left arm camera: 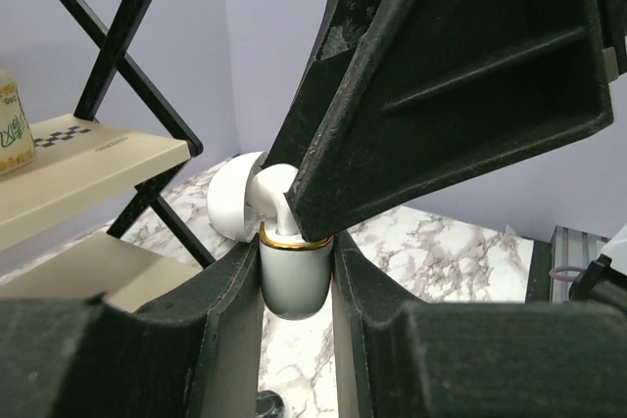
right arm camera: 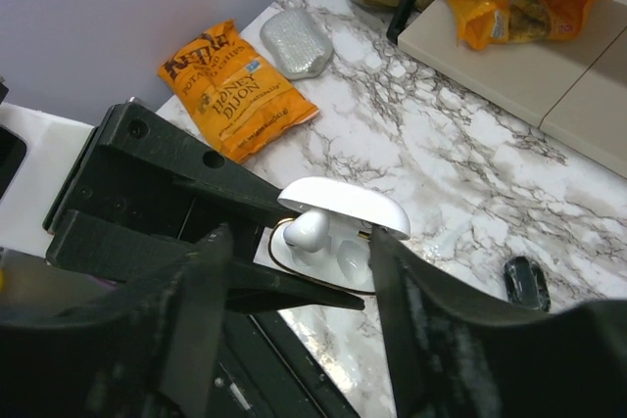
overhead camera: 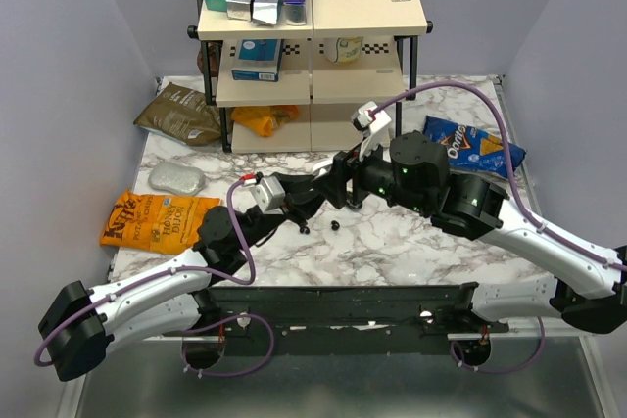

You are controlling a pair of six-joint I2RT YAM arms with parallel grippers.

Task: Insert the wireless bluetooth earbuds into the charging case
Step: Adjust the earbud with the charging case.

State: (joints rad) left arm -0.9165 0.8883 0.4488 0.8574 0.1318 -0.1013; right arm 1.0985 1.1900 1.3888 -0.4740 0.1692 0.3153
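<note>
My left gripper (left arm camera: 297, 254) is shut on the white charging case (left arm camera: 294, 281), which has a gold rim and stands with its lid (right arm camera: 343, 205) open. A white earbud (right arm camera: 310, 227) sits in one socket of the case; the socket beside it is bare. My right gripper (right arm camera: 301, 236) hangs open right over the case, one finger on each side, holding nothing. In the top view the two grippers meet above the table's middle (overhead camera: 328, 193). Two tiny black buds (overhead camera: 336, 224) (overhead camera: 305, 230) lie on the marble just in front of them; neither shows in the right wrist view (right arm camera: 526, 281).
A beige shelf rack (overhead camera: 313, 46) with boxes stands at the back. An orange chip bag (overhead camera: 157, 222) and a silver pouch (overhead camera: 176, 178) lie on the left, a brown bag (overhead camera: 181, 115) behind them, and a blue Doritos bag (overhead camera: 475, 149) at right.
</note>
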